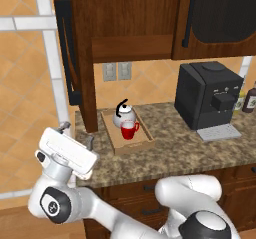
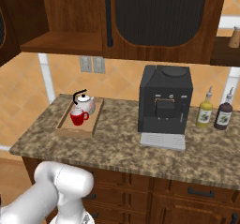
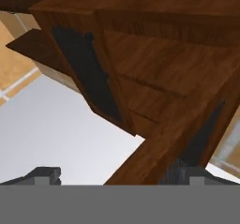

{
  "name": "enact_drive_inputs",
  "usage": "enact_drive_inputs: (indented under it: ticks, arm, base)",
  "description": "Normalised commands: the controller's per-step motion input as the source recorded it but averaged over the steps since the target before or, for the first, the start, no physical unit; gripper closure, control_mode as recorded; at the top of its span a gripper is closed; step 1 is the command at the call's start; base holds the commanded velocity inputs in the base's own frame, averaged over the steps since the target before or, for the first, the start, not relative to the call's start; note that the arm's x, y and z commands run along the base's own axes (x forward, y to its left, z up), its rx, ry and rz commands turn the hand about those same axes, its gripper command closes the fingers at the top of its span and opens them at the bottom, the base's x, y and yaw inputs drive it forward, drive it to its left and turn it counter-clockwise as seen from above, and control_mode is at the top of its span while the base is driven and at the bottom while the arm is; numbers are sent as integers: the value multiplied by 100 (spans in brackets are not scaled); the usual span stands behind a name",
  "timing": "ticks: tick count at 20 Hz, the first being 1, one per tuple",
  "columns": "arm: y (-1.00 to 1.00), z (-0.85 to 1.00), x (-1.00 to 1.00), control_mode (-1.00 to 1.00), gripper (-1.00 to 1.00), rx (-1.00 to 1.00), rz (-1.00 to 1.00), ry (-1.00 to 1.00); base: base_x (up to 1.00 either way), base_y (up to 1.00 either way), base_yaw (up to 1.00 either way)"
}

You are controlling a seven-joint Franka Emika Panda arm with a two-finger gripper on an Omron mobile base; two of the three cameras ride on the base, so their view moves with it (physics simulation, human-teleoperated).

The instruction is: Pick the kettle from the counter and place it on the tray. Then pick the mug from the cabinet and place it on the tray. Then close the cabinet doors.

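**Kettle and mug on the tray; cabinet doors left to close**

The kettle [image 1: 123, 115] and the red mug [image 1: 129, 130] both stand inside the light-wood tray [image 1: 142, 144] on the granite counter [image 1: 190, 153], the mug just in front of the kettle and close against it; the right base view shows the same pair, kettle [image 2: 85, 101] behind mug [image 2: 78, 117]. The two placing steps therefore read as done.

The wall cabinet [image 1: 132, 18] is open. Its left door [image 1: 75, 58] stands swung out edge-on, the long black bar handle [image 1: 65, 43] facing the arm, and the inner shelf [image 2: 63, 42] is bare. The right door [image 2: 159, 17] lies roughly flat to the cabinet front; whether it is fully shut cannot be told.

The gripper [image 1: 75, 133] hangs low, to the left of the counter's end, below the open door, jaws spread wide and holding nothing. From the hand view, the door's black handle [image 3: 86, 73] looms above the fingertips [image 3: 44, 174]. Closing the doors remains, starting, by judgement, with the left one.
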Motion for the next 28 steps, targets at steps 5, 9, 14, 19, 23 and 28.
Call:
enact_drive_inputs:
  ticks: [5,9,14,19,23,28]
  arm:
    - [48,3,6,-100,-100,0,-10,0]
    - [35,17,9,-100,-100,0,-13,0]
    - [20,35,17,-100,-100,1,-17,0]
    - [6,47,17,-100,-100,1,-21,0]
    - [-3,49,10,-100,-100,4,-20,0]
    - [-24,42,8,-100,-100,11,-15,2]
  base:
    - [0,0,0]
    - [0,0,0]
    - [0,0,0]
    - [0,0,0]
    - [0,0,0]
    - [0,0,0]
